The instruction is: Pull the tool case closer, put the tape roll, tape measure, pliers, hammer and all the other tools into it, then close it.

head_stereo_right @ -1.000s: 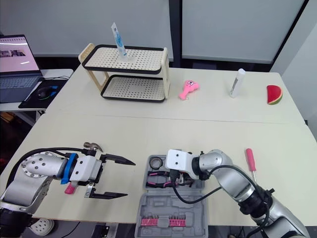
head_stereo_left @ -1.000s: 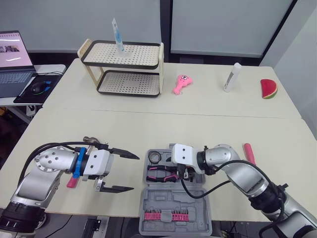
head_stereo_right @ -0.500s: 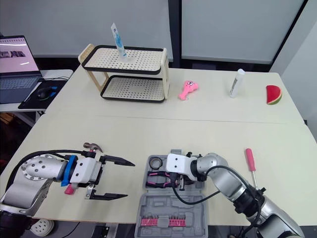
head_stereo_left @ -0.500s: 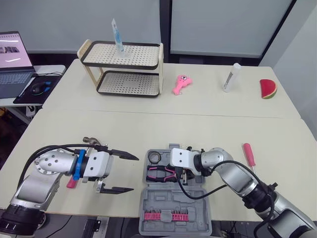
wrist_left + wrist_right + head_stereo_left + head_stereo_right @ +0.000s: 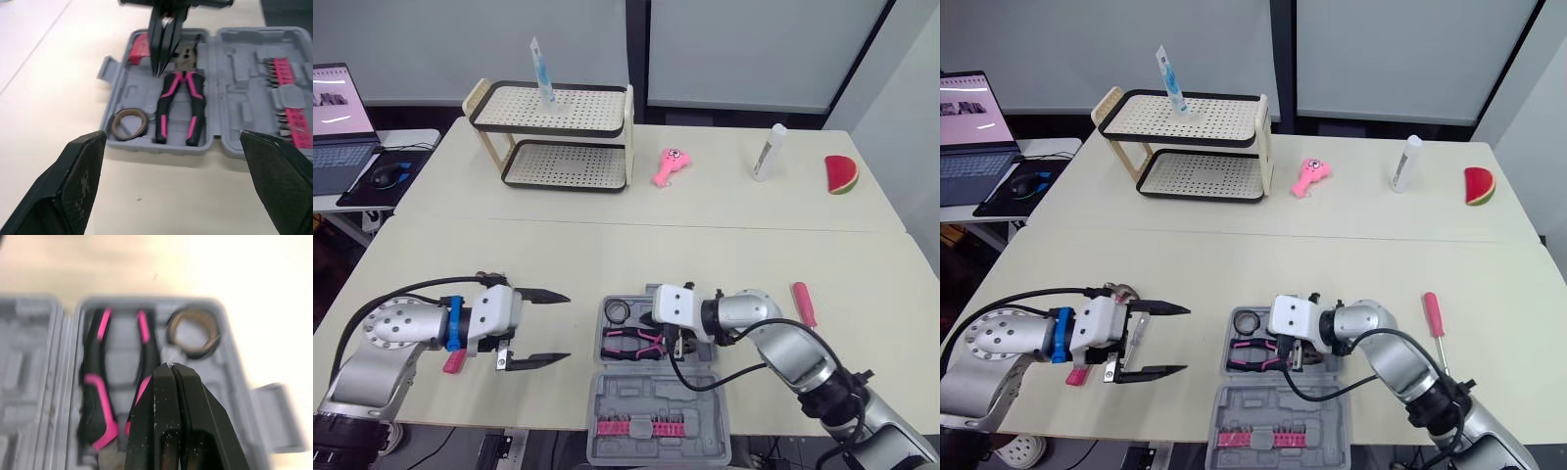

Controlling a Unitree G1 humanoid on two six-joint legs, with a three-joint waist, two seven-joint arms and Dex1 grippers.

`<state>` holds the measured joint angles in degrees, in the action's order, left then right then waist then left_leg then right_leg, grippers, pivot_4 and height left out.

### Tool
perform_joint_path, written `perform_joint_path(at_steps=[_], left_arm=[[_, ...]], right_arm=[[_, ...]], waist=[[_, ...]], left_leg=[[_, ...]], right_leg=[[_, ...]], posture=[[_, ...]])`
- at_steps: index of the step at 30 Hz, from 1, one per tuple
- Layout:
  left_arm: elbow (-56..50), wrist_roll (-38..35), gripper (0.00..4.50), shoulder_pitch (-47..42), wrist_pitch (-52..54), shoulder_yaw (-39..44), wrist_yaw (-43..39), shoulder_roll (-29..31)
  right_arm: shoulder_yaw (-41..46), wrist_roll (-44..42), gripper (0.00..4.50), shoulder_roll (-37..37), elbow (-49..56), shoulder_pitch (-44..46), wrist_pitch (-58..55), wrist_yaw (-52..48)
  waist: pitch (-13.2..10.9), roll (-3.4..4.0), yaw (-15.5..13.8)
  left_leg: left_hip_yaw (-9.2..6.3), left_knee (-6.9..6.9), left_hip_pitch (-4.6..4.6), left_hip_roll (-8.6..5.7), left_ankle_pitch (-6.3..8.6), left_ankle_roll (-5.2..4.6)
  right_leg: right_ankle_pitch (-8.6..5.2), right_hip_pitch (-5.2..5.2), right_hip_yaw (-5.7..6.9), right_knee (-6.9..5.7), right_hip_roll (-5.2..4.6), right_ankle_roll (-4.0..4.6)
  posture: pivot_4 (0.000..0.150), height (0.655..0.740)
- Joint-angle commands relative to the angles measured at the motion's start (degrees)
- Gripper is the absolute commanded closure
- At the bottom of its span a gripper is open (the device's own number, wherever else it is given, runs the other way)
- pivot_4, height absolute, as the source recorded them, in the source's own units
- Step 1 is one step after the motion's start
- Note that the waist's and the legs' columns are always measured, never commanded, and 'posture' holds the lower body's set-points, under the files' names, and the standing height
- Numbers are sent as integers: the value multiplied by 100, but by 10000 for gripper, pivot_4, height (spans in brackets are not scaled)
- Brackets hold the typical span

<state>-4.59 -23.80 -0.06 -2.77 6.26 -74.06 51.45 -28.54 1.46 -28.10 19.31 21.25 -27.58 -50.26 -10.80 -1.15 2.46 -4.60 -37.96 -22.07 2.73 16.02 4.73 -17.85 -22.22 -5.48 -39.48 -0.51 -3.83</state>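
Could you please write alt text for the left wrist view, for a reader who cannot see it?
An open grey tool case lies on a pale table, holding pink-handled pliers and a tape roll. The right gripper, fingers shut, points at the pliers' head; the left gripper faces the case, black fingers wide apart.

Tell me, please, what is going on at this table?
A humanoid robot is packing tools into an open grey tool case on the table. The pliers and the tape roll already lie in its tray. The right claw, shut and empty, hangs just above the pliers. The left claw is open, to the left of the case, near the hammer, which is partly hidden behind that arm. A pink screwdriver lies on the table to the right of the case.
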Motion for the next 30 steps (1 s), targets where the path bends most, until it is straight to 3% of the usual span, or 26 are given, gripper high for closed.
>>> perform_joint_path(at_steps=[1, 7, 11, 16, 22, 30], left_arm=[[163, -246, 0, 137, 409, 641, 524, -74], [731, -393, 0, 553, 1021, 1679, 1178, -90], [1074, -410, 0, 988, 1270, 2278, 1416, -105], [1463, -333, 0, 1658, 1280, 2847, 1602, -228], [1563, -350, 0, 2298, 1445, 3191, 1741, -447], [1474, -277, 0, 3036, 1382, 3330, 1758, -759]], right_arm=[[740, -334, 44809, -340, 769, -362, 31, 9], [2683, -1098, 44809, -1111, 1724, -1744, 0, -27], [4126, -1493, 44809, -1459, 1811, -2790, 29, -149], [5693, -1762, 44809, -1320, 1500, -4114, 386, -233], [6523, -1704, 44809, -1012, 853, -5271, 1222, -332], [6655, -1735, 28765, -851, 286, -6149, 1932, -665]], waist=[[2, -3, -18], [4, -6, -50], [7, -12, -41], [15, -19, -45], [40, -51, -46], [58, -67, -40]], left_leg=[[-1, 0, 0, 0, 0, 0], [1, -4, 5, -1, 0, 0], [5, -4, 21, 0, 0, 0], [8, -2, 33, 2, 0, 0], [13, 0, 37, 2, 1, 2], [24, 9, 48, 6, 3, 4]], right_leg=[[0, 1, 1, 0, 0, 0], [-2, 5, 1, -15, -2, 3], [-8, 11, -2, -33, -1, 11], [-13, 17, -3, -43, 1, 18], [-16, 21, -6, -40, 0, 20], [-49, 23, -14, -37, -1, 30]], posture=[[1500, 7350], [1500, 7350], [1500, 7350], [1500, 7350], [1500, 7350], [1500, 7350]])
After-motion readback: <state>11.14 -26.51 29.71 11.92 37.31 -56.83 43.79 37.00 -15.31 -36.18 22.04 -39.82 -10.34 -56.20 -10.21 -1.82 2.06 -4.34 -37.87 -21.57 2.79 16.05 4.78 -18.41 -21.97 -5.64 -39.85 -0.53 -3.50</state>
